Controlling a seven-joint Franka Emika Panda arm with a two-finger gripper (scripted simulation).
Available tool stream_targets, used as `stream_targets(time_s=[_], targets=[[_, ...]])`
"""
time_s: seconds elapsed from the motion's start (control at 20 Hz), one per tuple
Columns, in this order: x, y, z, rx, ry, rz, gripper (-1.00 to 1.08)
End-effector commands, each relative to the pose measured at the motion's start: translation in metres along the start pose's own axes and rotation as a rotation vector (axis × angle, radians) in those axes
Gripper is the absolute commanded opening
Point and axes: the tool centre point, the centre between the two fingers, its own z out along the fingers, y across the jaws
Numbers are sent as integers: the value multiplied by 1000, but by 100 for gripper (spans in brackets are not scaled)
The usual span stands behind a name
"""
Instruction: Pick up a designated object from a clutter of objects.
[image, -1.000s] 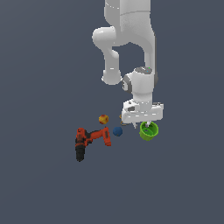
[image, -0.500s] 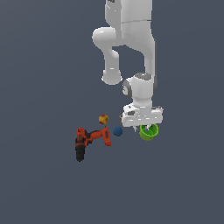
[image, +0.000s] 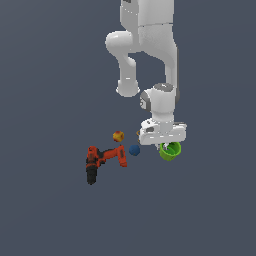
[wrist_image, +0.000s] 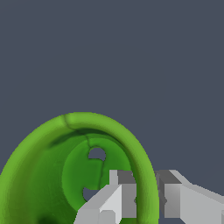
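In the exterior view, your claw (image: 166, 146) is down on the green cup (image: 170, 150), which sits at the clutter's edge toward that view's right. The blue ball (image: 134, 149) lies near it, the drill (image: 103, 160) and the red-yellow ball (image: 118, 136) farther off. How the fingers stand is hidden here.

In the wrist view, the cup (wrist_image: 52, 175) takes up the lower left and you look into its mouth. One finger (wrist_image: 118, 197) sits inside the rim, the other outside, straddling the wall; they look close on it, but you cannot tell whether they are pinching.

It looks like a light, stiff, thin-walled shell, probably smooth and slippery. The rim wall is the place to hold; squeeze squarely so the taper doesn't let it slide out.
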Motion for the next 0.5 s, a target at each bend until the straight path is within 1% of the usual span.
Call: stream_targets(time_s=[0.0,0.45], targets=[[0,0,0,0,0,0,-100],[7,2,-10,0,0,0,-100]])
